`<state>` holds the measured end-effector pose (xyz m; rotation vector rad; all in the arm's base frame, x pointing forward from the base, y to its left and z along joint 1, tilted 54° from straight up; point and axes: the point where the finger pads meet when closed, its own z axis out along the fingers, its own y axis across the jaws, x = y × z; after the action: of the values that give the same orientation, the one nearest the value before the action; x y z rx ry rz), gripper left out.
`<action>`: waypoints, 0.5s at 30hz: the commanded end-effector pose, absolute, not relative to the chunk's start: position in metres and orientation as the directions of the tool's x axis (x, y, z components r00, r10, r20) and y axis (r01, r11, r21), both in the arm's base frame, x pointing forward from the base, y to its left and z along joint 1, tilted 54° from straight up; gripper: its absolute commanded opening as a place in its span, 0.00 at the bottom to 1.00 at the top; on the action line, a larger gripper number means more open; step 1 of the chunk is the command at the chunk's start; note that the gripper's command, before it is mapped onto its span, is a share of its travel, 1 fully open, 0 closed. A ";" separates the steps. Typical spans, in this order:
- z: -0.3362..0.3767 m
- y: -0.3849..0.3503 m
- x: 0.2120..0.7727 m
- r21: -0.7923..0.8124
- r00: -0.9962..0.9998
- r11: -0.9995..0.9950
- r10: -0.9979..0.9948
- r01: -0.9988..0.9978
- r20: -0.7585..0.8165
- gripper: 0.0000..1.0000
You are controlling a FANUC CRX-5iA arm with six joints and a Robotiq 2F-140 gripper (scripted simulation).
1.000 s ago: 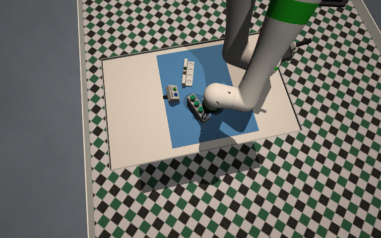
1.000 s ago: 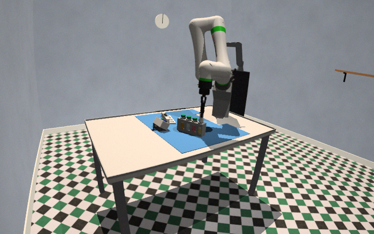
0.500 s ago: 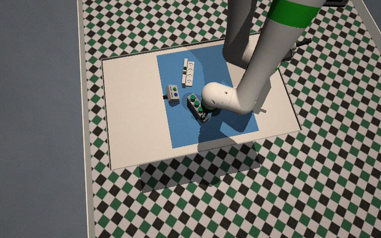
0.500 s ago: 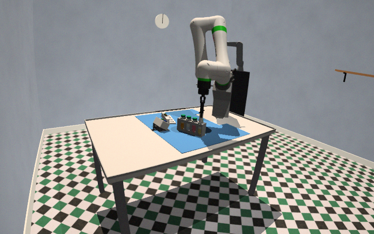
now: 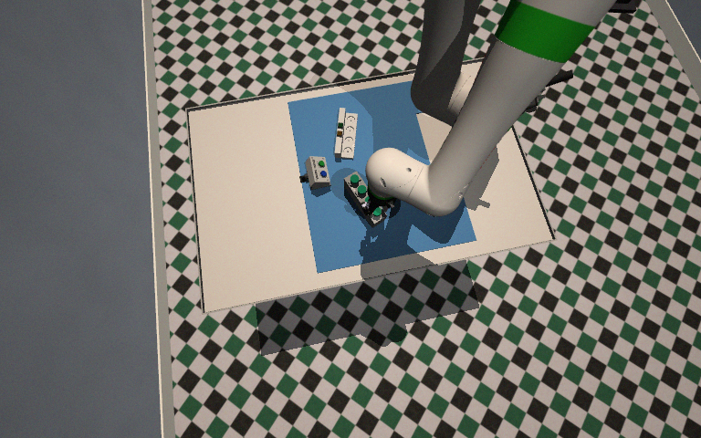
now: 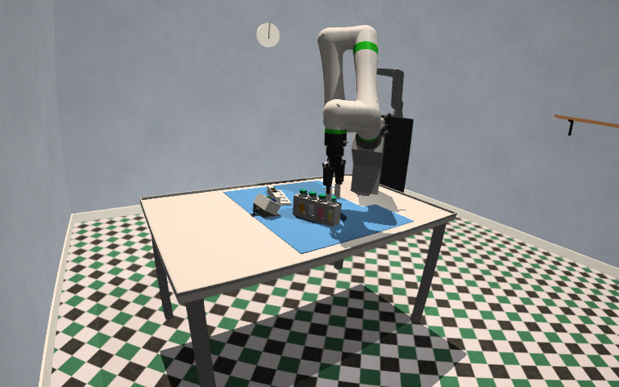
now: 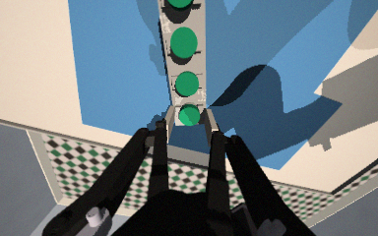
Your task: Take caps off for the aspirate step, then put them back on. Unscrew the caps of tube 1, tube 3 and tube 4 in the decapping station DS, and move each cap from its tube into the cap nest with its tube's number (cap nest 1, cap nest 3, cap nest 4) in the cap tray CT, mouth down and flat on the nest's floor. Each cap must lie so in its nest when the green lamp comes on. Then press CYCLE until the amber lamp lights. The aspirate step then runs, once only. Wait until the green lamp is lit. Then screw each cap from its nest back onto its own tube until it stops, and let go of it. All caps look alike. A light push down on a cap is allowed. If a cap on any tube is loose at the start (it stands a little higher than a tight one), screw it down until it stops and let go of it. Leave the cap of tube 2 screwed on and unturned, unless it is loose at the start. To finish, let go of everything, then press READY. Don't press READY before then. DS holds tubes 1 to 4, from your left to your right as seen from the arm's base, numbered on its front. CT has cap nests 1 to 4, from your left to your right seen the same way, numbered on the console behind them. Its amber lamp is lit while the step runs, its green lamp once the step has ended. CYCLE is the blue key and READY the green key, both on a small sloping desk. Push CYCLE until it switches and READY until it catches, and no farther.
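Gripper (image 7: 189,129) straddling end cap (image 7: 189,115).

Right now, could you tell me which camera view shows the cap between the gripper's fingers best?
The wrist view: the cap sits between the gripper pads, which stand apart from its sides. The top view shows it small, just clear of the arm; the exterior view shows it tiny.
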<state>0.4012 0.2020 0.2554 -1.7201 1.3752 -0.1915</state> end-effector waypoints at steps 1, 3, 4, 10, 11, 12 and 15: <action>0.255 0.202 0.401 -0.617 0.175 0.231 -0.833 -0.752 -0.525 0.35; 0.255 0.202 0.401 -0.546 0.079 0.334 -0.797 -0.768 -0.599 0.35; 0.255 0.202 0.401 -0.543 0.075 0.338 -0.796 -0.768 -0.601 0.35; 0.255 0.202 0.401 -0.543 0.075 0.338 -0.796 -0.768 -0.601 0.35; 0.255 0.202 0.401 -0.543 0.075 0.338 -0.796 -0.768 -0.601 0.35; 0.255 0.202 0.401 -0.543 0.075 0.338 -0.796 -0.768 -0.601 0.35; 0.256 0.202 0.401 -0.543 0.075 0.338 -0.796 -0.768 -0.601 0.00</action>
<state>0.4014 0.2021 0.2558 -1.4390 1.6618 -0.0021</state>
